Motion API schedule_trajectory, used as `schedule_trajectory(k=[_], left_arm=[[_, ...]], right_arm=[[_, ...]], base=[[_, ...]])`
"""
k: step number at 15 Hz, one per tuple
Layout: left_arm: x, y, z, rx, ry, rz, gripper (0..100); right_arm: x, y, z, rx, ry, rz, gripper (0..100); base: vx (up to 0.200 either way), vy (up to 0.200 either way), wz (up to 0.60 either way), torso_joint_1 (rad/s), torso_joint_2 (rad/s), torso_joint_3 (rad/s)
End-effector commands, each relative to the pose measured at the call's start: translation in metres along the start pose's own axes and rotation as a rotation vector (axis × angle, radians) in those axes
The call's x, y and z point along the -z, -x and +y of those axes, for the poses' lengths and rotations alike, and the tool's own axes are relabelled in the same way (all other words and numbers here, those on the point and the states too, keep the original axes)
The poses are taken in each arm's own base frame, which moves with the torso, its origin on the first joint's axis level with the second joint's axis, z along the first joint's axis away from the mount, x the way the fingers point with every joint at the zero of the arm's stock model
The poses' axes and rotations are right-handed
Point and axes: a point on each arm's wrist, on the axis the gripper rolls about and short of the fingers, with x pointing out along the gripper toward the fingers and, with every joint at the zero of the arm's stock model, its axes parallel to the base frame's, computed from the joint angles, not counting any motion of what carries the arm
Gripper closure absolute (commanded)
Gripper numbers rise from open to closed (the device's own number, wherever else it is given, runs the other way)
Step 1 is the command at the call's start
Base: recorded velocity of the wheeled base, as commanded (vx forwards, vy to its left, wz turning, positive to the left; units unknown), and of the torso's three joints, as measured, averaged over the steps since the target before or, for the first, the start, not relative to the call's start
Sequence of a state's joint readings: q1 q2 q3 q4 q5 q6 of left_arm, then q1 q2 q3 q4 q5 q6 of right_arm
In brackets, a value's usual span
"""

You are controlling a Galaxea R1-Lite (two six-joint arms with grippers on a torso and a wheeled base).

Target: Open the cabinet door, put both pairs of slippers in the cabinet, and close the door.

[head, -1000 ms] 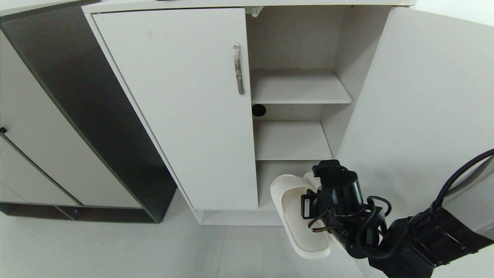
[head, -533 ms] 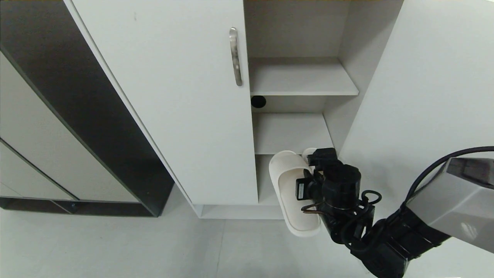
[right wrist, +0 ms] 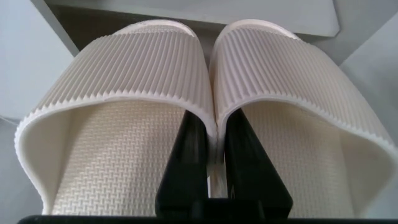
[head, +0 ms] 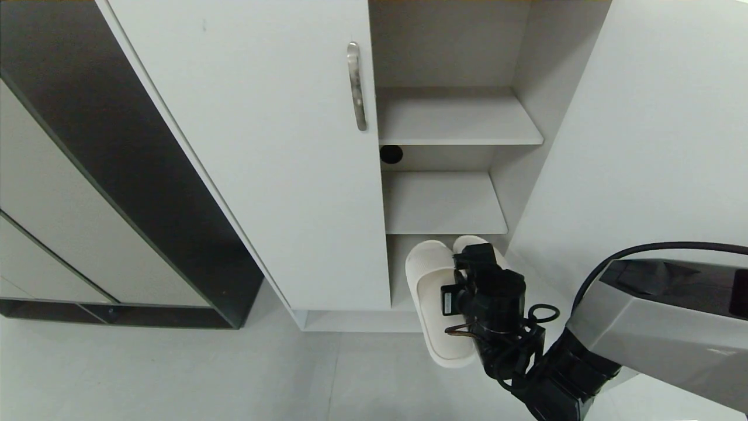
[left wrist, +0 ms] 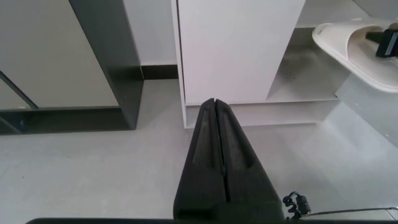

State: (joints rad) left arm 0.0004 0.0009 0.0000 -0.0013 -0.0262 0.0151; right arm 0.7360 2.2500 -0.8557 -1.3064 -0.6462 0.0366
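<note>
Slippers (head: 431, 304) held lengthwise, 6-to-12 o'clock.
Your right gripper (head: 467, 266) clamps both, toes toward the cabinet (head: 444, 204); left gripper (left wrist: 214, 106) fingers closed.

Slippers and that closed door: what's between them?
In the head view, only a bare strip of the bottom shelf separates the slippers from the closed door.
</note>
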Motion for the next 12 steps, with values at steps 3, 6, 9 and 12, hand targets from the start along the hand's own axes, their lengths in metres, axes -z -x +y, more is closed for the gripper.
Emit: schedule_trajectory(k=[3,6,9,12], left_arm=[[0.0,0.0,0.0,-0.001,0.0,0.0,100],[0.0,0.0,0.0,0.0,0.0,0.0,100],[0.0,0.0,0.0,-0.001,0.0,0.0,100],[0.0,0.0,0.0,-0.001,0.0,0.0,100]], right_arm=[[-0.002,-0.002,0.002,0.019,-0.003,-0.017,100],[-0.008,0.001,0.002,0.018,-0.015,-0.048,100],[-0.003,-0.002,-0.003,0.034,-0.004,-0.042,100],[0.007,-0.011,-0.001,0.045,0.004,-0.031,100]], base=[[0.2,0.0,0.0,-0.001,0.0,-0.004],[0.2,0.0,0.0,0.002,0.0,0.004],[0.0,0.0,0.0,0.0,0.0,0.0],[0.0,0.0,0.0,0.0,0.0,0.0]])
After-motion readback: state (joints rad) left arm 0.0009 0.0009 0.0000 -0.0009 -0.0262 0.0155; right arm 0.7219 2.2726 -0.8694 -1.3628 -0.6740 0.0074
